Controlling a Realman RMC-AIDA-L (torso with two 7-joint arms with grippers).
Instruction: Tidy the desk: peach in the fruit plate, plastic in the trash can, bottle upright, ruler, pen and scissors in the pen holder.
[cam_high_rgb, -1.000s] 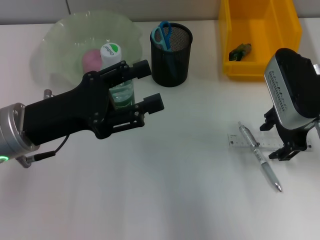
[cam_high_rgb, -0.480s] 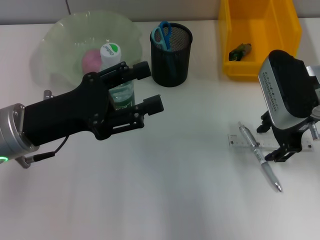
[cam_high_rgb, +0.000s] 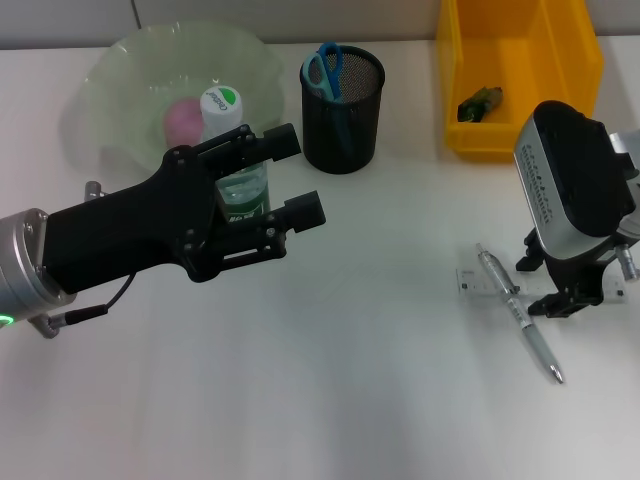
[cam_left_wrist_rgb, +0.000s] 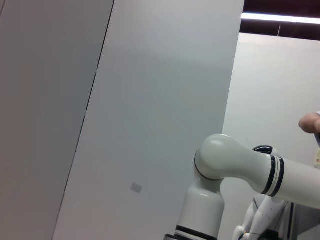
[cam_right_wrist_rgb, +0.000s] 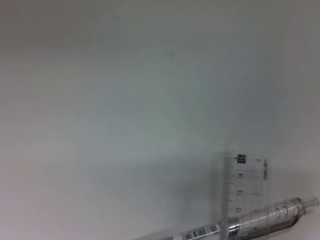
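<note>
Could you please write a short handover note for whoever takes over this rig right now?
Left tool: open, fingers above and in front of the upright bottle.
Right tool: low over the ruler and pen; fingers unclear.
Done: peach in the fruit plate, scissors in the pen holder, plastic in the yellow bin, bottle upright.
Left: ruler and pen, lying crossed on the desk, into the pen holder.

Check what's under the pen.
The clear ruler lies flat under the pen, which crosses it. The right gripper covers part of the ruler's middle, so that part can't be seen.
</note>
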